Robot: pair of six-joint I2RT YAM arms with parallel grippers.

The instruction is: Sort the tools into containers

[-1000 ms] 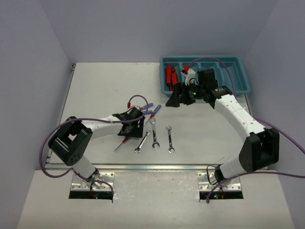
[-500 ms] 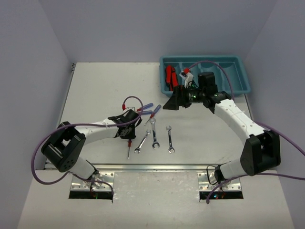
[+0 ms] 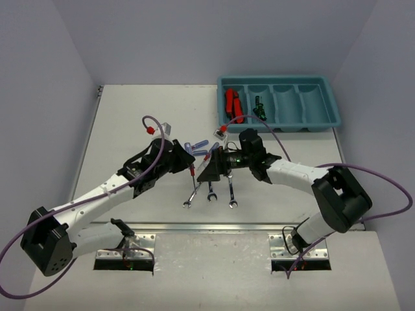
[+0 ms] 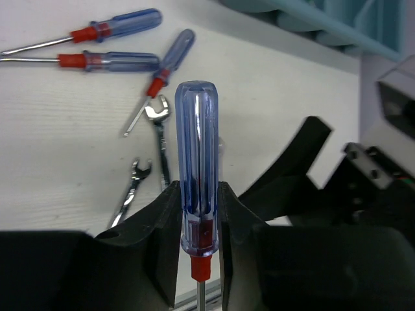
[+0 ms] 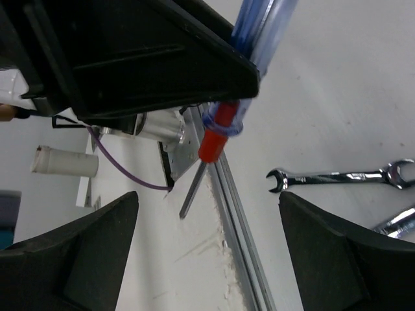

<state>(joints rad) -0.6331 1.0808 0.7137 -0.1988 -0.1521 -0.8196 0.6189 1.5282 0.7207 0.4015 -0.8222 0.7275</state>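
Carrying everything is one flat white desk (image 3: 142, 116), with two white-and-black arms (image 3: 97, 201) reaching over it from the near edge. One teal-blue rectangular plastic tray (image 3: 332, 107) sits at the far right of the desk, divided into four oblong compartments side by side. Its leftmost compartment holds red-and-black folding knives (image 3: 231, 103), packed too close to count. The second from the left holds one thin green-and-black screwdriver (image 3: 260, 109).

The left tool (image 4: 198, 197) is clamped on one clear blue-handled screwdriver with a red collar (image 4: 198, 129), gripped low on the handle with the shaft pointing down. The right tool (image 5: 207, 217) faces it from just beside, its fingers spread wide apart.

Three more blue-handled screwdrivers (image 4: 110, 61) lie flat in a loose cluster on the desk just beyond the two tools, which makes four in all. Three short silver open-end wrenches (image 3: 211, 188) lie in a row on the near side of the tools, apart from one another. The tip of one loose screwdriver ends just beside a wrench head.
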